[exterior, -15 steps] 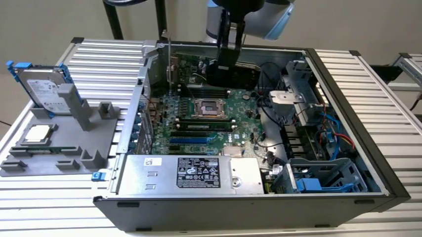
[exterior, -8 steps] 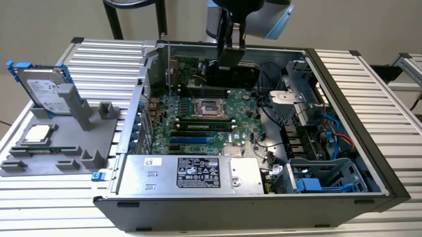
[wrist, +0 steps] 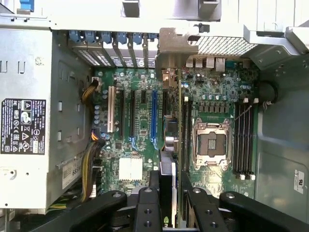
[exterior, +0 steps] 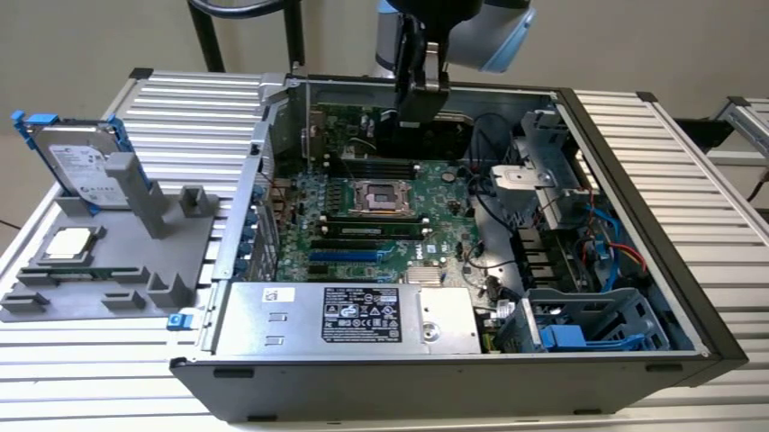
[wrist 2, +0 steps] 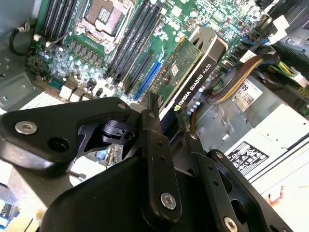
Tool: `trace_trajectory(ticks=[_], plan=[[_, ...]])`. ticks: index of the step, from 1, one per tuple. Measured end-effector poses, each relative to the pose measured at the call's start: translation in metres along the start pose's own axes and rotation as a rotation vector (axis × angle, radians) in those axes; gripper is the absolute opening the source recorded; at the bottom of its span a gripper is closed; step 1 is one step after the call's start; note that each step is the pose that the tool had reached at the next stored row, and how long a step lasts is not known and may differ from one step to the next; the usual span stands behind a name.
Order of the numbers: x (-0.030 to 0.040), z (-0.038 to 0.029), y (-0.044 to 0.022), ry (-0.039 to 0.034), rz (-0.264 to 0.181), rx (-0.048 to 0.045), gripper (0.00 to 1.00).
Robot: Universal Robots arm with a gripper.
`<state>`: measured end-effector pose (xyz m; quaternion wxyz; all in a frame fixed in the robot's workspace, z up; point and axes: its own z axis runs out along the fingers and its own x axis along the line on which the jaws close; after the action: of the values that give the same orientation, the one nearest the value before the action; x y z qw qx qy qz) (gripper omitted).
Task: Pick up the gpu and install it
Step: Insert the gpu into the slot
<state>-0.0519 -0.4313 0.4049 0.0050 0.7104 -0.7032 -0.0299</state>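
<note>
The hand (exterior: 423,94) holds the gpu (wrist 2: 186,72) above the motherboard (exterior: 360,225) inside the computer case (exterior: 625,207).

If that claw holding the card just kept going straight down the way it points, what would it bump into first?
Probably the green motherboard. The gripper holds the gpu edge-down over it, near the blue slot, so the card's lower edge would likely touch first; depth is unclear.

Matt black plastic gpu (wrist 2: 195,79) shroud, ribbed bare-metal table (exterior: 673,153), glossy green motherboard (wrist: 145,145)

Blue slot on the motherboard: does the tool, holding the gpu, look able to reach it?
Probably yes: the tool grips the gpu inside the open case, and nothing stands over the blue slot.
</note>
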Motion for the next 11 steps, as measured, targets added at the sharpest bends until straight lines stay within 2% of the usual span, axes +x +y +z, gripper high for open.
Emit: trace_trajectory(ticks=[7, 11], plan=[[0.0000, 0.0018, -0.0001, -0.0018, 0.036, 0.0020, 0.00], [0.0001, 0.0038, -0.0002, -0.0016, 0.039, 0.0022, 0.00]])
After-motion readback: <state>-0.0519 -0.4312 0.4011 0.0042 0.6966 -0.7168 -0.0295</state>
